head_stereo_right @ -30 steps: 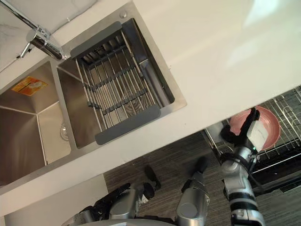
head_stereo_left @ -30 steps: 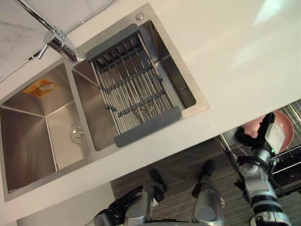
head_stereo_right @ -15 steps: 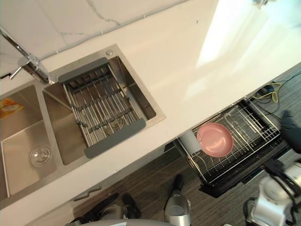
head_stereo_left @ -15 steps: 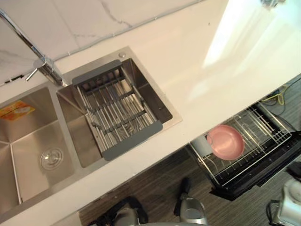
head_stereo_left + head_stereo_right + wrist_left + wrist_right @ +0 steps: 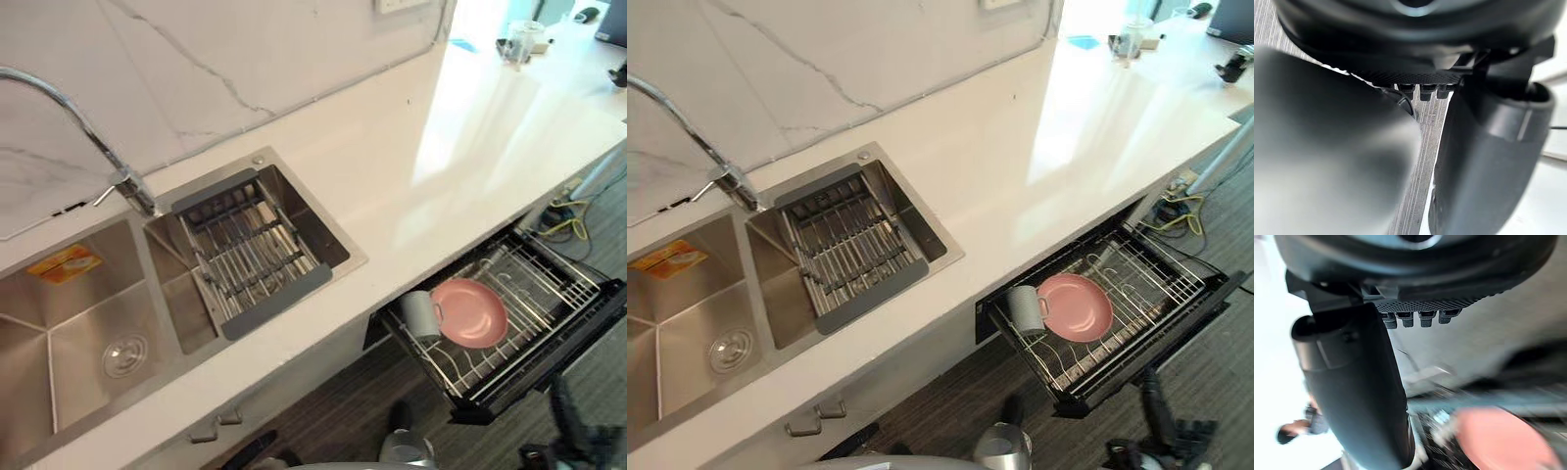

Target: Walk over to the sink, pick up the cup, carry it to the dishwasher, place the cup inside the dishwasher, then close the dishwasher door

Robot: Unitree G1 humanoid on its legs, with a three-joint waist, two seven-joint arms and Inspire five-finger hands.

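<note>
Cup (image 5: 419, 313): eye views; grey, lying on its side in the drawn-out rack, right against the left rim of the pink plate (image 5: 470, 311).
Dishwasher (image 5: 544, 360): open below the counter edge, its wire rack (image 5: 537, 277) pulled out over the floor.
Sink (image 5: 59, 333): two steel basins set in the white counter (image 5: 392, 147); a grey drainer (image 5: 250, 257) spans the right basin, and the tap (image 5: 122, 181) arches over from behind.
Left hand (image 5: 1484, 161): left wrist view; thumb standing straight, fingers (image 5: 1425, 91) a short relaxed row, nothing held; striped grey floor (image 5: 1425, 147) shows past it.
Right hand (image 5: 1352, 382): right wrist view; thumb straight, fingers (image 5: 1415, 319) loose in a row, empty, apart from the rack.
Plate, right wrist view: a pink blur past the thumb, with blurred wire beside it.
</note>
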